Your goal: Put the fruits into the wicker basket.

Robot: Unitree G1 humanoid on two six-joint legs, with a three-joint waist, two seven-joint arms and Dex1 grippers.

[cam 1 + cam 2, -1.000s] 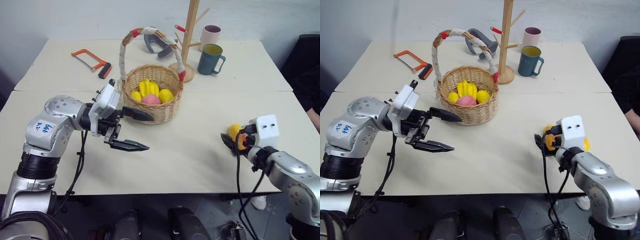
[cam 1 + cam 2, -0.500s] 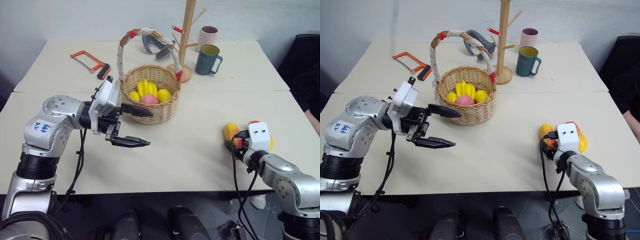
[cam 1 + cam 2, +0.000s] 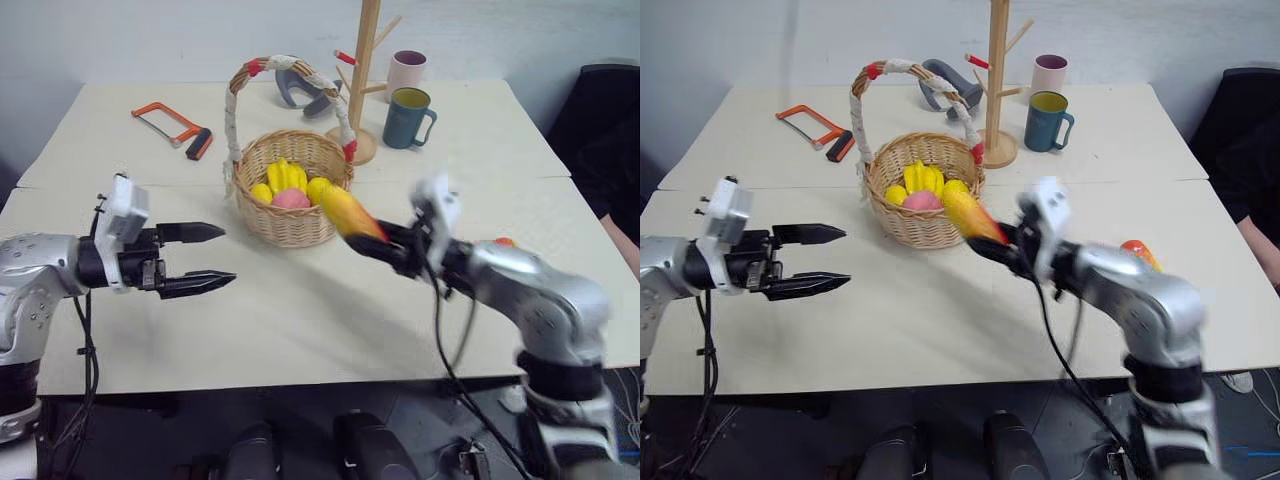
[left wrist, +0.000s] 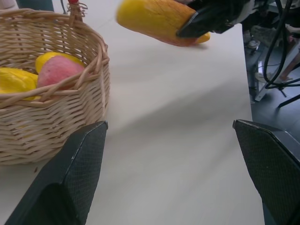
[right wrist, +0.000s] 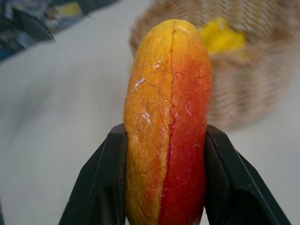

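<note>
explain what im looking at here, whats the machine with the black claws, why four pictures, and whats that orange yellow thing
It is a humanoid robot with two arms, each ending in black jaws. Two pictures come from cameras in its head, looking down over a table; the other two come from a camera on each wrist, looking along that arm's own jaws.

The right gripper is closed on a mango-like fruit, yellow blending to red, carried in the air close to the wicker basket. The right wrist view shows the fruit clamped between the two fingers. The left gripper is open and holds nothing.

The basket already contains bananas and a pink peach. Also on the table are a hacksaw, a wooden mug tree, a teal mug and a pink mug.
</note>
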